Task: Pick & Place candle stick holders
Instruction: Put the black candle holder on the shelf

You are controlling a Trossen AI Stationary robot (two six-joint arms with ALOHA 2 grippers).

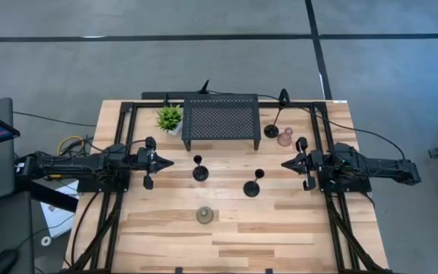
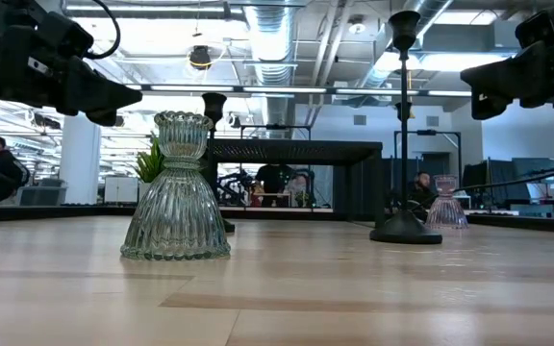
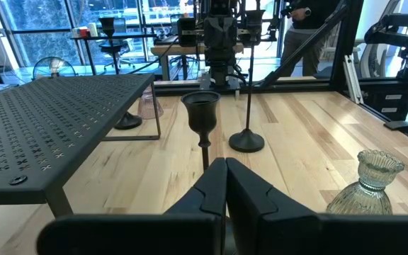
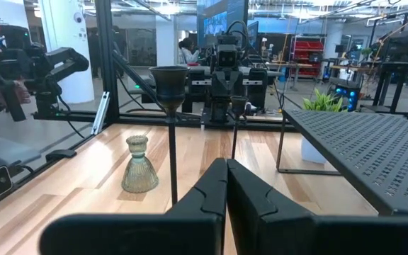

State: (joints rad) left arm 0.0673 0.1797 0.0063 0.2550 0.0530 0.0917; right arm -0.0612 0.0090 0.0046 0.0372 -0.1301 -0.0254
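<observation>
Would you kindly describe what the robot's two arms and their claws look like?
Both arms are matte black and boxy. The left claw and the right claw each taper to a pointed wedge of two dark angular fingers, flanked by short black prongs. Black cables trail from both arms; yellow wiring shows near the left arm's base.

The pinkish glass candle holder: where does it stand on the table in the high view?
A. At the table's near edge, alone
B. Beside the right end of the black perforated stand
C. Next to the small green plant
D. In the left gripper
B: the pinkish glass candle holder sits just right of the black perforated stand, far from the plant and untouched.
</observation>
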